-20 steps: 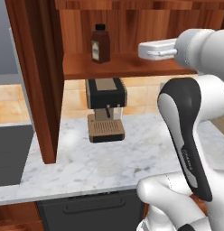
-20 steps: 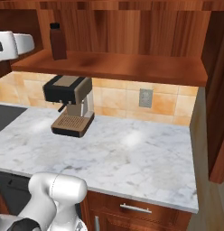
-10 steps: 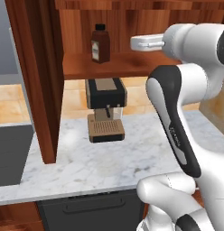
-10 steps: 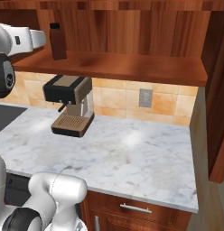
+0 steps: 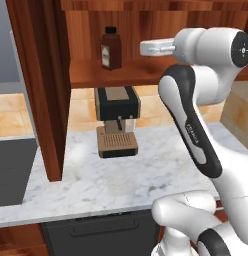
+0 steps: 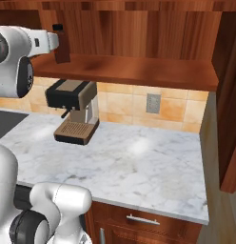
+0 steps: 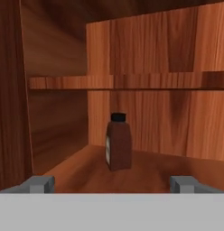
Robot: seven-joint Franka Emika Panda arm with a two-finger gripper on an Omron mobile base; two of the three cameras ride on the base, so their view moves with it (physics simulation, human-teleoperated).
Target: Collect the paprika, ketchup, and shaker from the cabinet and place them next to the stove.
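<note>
Claw open, level with paprika standing upright near cabinet floor's left edge, well apart.

White-grey marbled desk, softly lit, with pale glare patches near its middle. Behind its rear edge, tan and orange tiled wall bearing a grey outlet plate. Near the rear left corner, black and tan coffee machine with slotted tray. Below the front edge, dark drawer front at left and reddish wooden drawer with metal bar handle at right.
</note>
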